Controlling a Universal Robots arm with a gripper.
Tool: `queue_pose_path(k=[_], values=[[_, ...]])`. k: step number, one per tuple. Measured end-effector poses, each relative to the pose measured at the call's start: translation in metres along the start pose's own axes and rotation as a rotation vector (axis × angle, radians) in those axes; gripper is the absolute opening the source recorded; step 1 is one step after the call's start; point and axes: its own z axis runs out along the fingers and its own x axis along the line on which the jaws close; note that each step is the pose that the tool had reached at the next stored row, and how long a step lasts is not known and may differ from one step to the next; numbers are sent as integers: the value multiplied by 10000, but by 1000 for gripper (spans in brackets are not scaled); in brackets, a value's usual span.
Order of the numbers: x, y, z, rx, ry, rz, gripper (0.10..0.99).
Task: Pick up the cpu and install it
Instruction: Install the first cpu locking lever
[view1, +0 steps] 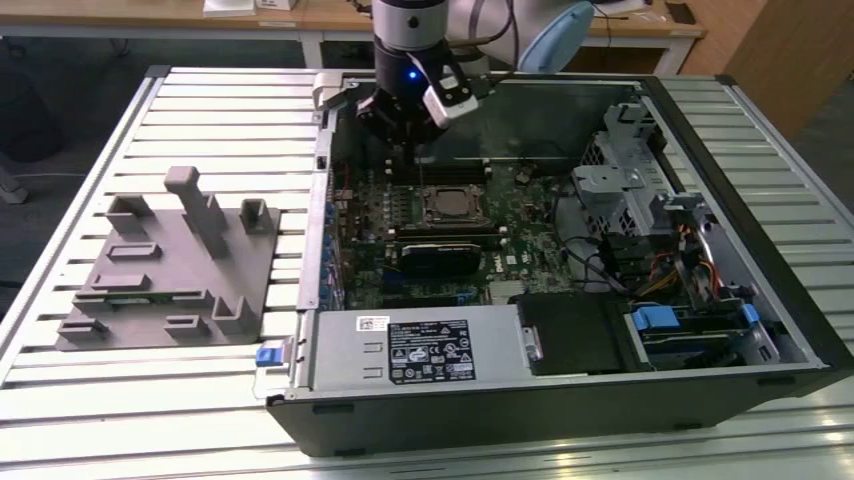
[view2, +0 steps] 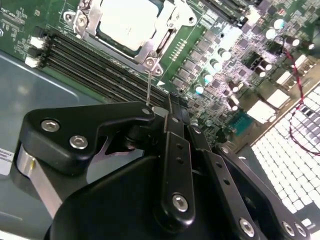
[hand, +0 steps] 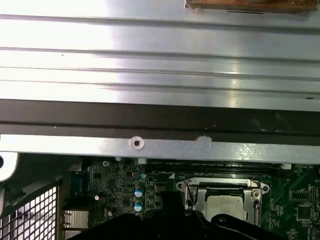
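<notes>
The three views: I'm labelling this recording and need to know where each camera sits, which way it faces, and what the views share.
Exterior view: off the arm, above the slatted table, looking down into the open computer case; the arm and claw hang over the motherboard.
Second wrist view: on the arm, looking past the claw's black linkage at the motherboard and the cpu in its socket.
First wrist view: on the arm, facing the case wall and table slats.
Shared: both wrist views show the cpu in the socket.

Exterior view high above open case (view1: 747, 330), both wrist views close over socket (view2: 125, 25).
</notes>
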Motion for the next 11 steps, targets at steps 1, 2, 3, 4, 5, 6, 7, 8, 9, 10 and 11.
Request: queue_pose_path(k=[1,2,3,4,5,6,7,8,9,10,11], values=[[-15,5,3,1,1,2,106],[-32,8,6,1,0,2,106],[-55,10,9,0,0,2,106],[-81,13,11,-1,-1,1,106],[-111,14,13,0,0,1,106],[-144,14,15,0,-1,3,106],[-179,13,18,0,-1,2,106],[-213,13,21,0,0,0,106],[-248,12,25,1,1,2,106],[-269,11,28,0,0,4,106],[-277,11,30,0,-1,5,106]])
